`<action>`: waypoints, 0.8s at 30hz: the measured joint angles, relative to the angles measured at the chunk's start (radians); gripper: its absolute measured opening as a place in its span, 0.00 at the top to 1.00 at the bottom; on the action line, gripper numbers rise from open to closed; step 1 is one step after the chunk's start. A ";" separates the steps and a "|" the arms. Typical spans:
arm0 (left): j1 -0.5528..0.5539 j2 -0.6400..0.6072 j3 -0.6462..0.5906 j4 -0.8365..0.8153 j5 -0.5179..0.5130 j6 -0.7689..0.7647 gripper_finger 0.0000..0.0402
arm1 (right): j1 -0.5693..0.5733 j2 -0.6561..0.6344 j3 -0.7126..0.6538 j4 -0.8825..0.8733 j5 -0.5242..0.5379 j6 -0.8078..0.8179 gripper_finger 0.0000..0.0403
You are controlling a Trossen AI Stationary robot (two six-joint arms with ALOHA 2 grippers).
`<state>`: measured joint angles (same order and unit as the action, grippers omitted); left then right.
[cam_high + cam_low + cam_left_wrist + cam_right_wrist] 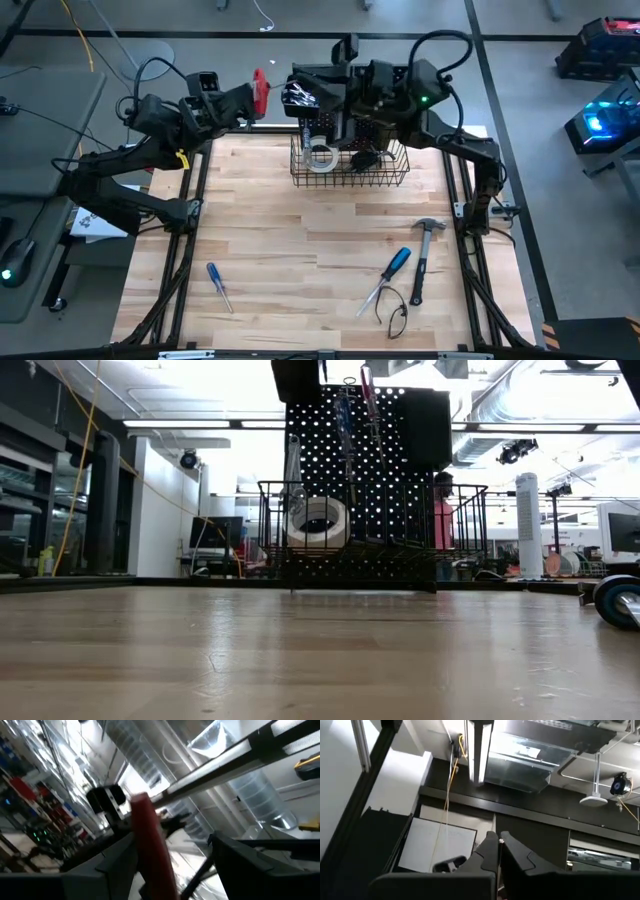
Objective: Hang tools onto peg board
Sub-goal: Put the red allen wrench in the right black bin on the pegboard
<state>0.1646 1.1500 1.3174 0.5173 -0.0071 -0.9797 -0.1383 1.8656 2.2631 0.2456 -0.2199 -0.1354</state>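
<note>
From above, the left gripper (255, 97) is open around the handle of a red-handled tool (260, 90), while the left wrist view is showing its fingers (115, 865) apart around that handle, and the right gripper (498, 842) is holding the tool by its thin shaft.

No readable text, label, brand or number anywhere (tools, black perforated peg board (400, 460), room beyond: nothing legible).

Robotics lab, exposed ceiling ducts (520, 765), monitors (215, 532), framed workbench (320, 260)
</note>
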 joint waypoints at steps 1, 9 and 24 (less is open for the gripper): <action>0.000 0.000 0.000 -0.007 0.014 -0.006 0.41 | 0.001 0.000 0.000 -0.003 0.000 -0.003 1.00; 0.000 0.000 0.000 -0.069 0.047 0.005 0.44 | 0.001 0.000 -0.001 -0.007 0.000 -0.004 1.00; 0.058 -0.006 0.000 -0.067 0.078 0.073 0.89 | 0.004 -0.001 -0.001 -0.034 -0.003 -0.001 0.99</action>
<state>0.2223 1.1439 1.3174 0.4500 0.0712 -0.9066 -0.1338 1.8645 2.2620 0.2119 -0.2227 -0.1366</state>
